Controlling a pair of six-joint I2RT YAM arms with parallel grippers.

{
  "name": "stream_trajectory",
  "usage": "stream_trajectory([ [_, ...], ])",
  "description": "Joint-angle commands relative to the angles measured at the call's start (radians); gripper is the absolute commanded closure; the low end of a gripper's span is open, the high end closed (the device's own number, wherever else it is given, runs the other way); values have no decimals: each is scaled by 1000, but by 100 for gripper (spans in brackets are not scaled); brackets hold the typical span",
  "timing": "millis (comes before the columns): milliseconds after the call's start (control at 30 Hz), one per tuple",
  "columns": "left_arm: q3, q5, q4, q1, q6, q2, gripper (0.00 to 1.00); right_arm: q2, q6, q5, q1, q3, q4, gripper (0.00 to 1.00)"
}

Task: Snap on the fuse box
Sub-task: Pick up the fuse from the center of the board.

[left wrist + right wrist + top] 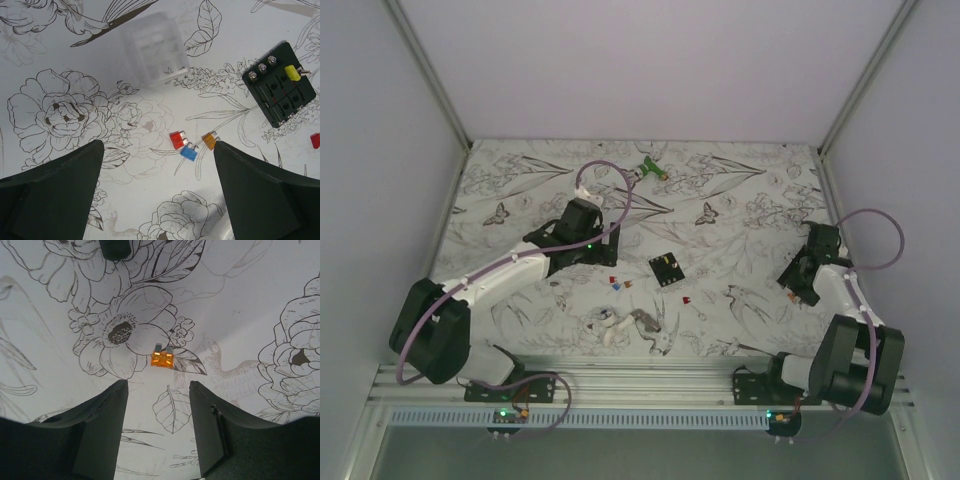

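the fuse box (667, 268) lies flat at table (740, 200) centre, right of the left gripper (159, 144), whose jaws are spread wide, empty. the right gripper (158, 387) jaws stand apart, empty, near an orange fuse (162, 359).

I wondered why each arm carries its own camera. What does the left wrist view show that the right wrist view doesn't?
Only the left wrist view shows the black fuse box with a yellow fuse on it, a clear plastic cover, and a red fuse, blue fuse and orange fuse lying together. Only the right wrist view shows a lone orange fuse ahead of the right gripper. Both show the flower-printed table cover and open, empty jaws.
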Motion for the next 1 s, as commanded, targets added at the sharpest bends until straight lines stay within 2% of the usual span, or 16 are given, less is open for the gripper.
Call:
stream_trajectory([
  [0,-13,-25,-24,11,-6,-13,4,43,-52,-6,-11,30,14,43],
  [300,-10,-7,-24,16,-16,-5,3,124,-70,-44,-9,24,58,53],
  [967,-10,5,-23,19,-20,0,3,197,-56,80,48,68,23,55],
])
